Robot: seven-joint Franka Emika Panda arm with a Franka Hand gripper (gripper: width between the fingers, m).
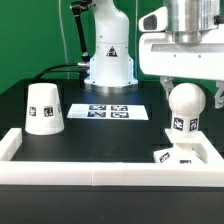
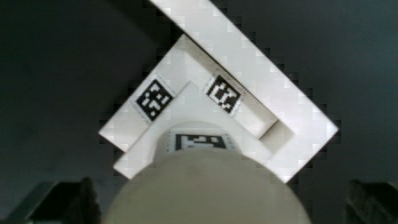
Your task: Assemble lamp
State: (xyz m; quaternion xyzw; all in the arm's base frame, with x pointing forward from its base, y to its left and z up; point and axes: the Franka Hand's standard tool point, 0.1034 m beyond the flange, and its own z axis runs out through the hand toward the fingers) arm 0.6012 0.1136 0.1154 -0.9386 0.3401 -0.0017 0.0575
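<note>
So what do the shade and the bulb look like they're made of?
The shade looks like hard white plastic, matte, evenly opaque with soft shading and no glare. The bulb is apparently the same matte white plastic; its ball top shows only a dull highlight. Both carry black-and-white square tags, likely printed stickers.

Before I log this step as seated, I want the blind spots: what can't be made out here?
1. Whether the bulb is seated in the base: the exterior view is too small, and in the wrist view the bulb itself covers the joint.
2. Whether the gripper touches the bulb: in the wrist view the fingertips are dark and cut by the edge.
3. The shade and marker board: outside the wrist view.
</note>
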